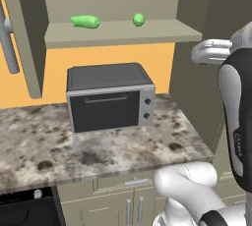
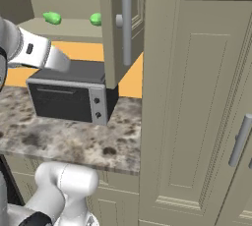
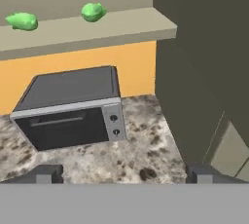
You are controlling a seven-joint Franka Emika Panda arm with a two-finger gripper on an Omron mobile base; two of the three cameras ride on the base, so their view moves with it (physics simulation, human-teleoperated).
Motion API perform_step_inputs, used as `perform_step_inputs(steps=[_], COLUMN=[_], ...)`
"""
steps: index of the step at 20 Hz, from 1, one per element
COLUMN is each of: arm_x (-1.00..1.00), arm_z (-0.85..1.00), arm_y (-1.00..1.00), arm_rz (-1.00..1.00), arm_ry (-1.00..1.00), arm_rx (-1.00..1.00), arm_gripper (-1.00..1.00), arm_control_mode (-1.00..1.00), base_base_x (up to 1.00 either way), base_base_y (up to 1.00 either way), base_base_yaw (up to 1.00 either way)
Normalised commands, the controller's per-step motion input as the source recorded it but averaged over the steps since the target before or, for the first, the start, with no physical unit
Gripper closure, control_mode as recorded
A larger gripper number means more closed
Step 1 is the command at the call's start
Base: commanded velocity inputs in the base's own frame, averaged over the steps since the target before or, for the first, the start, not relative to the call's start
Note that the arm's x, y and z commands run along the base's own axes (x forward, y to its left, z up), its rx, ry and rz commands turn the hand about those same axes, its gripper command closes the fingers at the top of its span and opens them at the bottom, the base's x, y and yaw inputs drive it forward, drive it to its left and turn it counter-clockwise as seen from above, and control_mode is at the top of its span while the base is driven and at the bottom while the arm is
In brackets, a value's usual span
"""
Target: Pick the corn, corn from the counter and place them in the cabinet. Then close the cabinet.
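My gripper (image 3: 124, 174) spread wide, empty, hanging over counter (image 3: 141, 155) in front of toaster oven (image 3: 73, 108). Both corn cobs up on cabinet (image 1: 123, 33) shelf: left corn (image 1: 85, 21) lying lengthwise along shelf, right corn (image 1: 139, 19) end-on toward me. Doors open. Right door (image 2: 120, 28) stands nearest my hand, off to right; I judge closing comes next

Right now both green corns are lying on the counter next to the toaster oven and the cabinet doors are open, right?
Not quite. Both corn cobs, one and the other, lie in the cabinet, above the toaster oven, not on the counter. The left base view shows it. The cabinet doors are open, as you said.
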Motion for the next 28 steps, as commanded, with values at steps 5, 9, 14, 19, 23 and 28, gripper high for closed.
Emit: perform_step_inputs(steps=[5, 9, 14, 19, 23, 28], arm_x=[-1.00, -0.67, 0.00, 0.25, 0.46, 0.73], arm_z=[0.06, 0.02, -0.02, -0.12, -0.25, -0.25], arm_y=[-0.62, -0.74, -0.83, -0.79, -0.69, -0.47], arm_rz=[-0.27, -0.35, -0.33, -0.20, -0.16, -0.09], arm_ry=[-0.14, -0.11, -0.09, -0.06, -0.19, -0.21], arm_rx=[0.36, 0.41, 0.35, 0.37, 0.36, 0.35], arm_gripper=[-1.00, -1.00, -1.00, -1.00, -1.00, -1.00], arm_control_mode=[-1.00, -1.00, -1.00, -1.00, -1.00, -1.00], base_base_x=[0.00, 0.00, 0.00, 0.00, 0.00, 0.00], base_base_y=[0.00, 0.00, 0.00, 0.00, 0.00, 0.00], base_base_yaw=[0.00, 0.00, 0.00, 0.00, 0.00, 0.00])
